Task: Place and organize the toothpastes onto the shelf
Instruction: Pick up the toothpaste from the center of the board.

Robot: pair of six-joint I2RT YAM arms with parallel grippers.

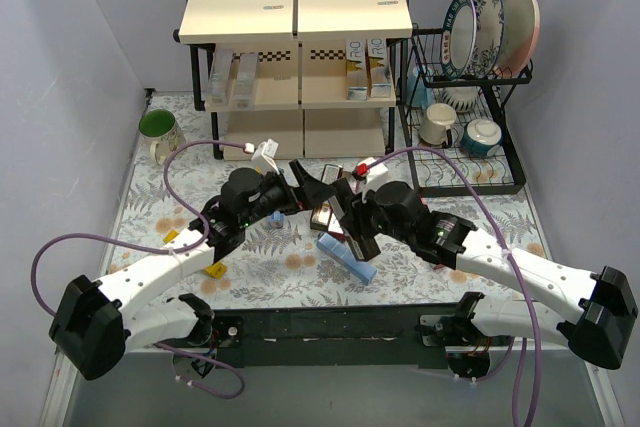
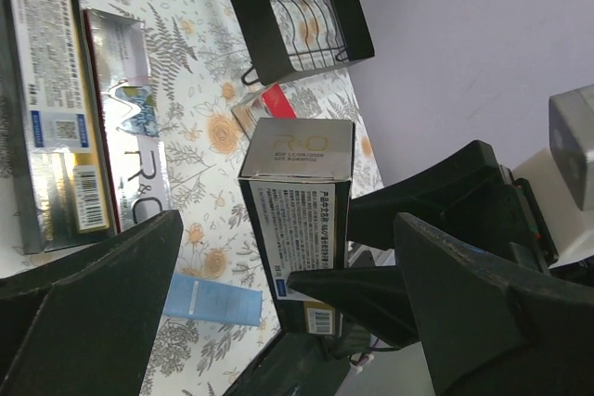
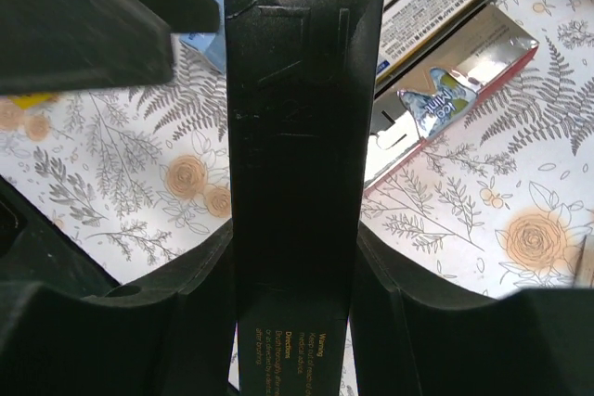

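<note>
My right gripper (image 3: pixel 292 238) is shut on a black toothpaste carton (image 3: pixel 302 90) and holds it off the floral table, its silver end (image 2: pixel 299 148) toward the left wrist camera. My left gripper (image 2: pixel 288 229) stands wide open around that carton's end; I cannot tell if it touches. The two grippers meet at the table's middle (image 1: pixel 325 202). A silver carton (image 2: pixel 51 108) and a red-edged silver one (image 2: pixel 130 118) lie side by side on the table. A blue carton (image 1: pixel 345 257) lies near the front. The shelf (image 1: pixel 295 7) holds several cartons (image 1: pixel 365 67) on its middle board.
A black wire dish rack (image 1: pixel 465 162) with plates and cups stands right of the shelf. A green mug (image 1: pixel 160 132) sits at the left. Small yellow pieces (image 1: pixel 213 269) lie by the left arm. Purple cables loop over both arms.
</note>
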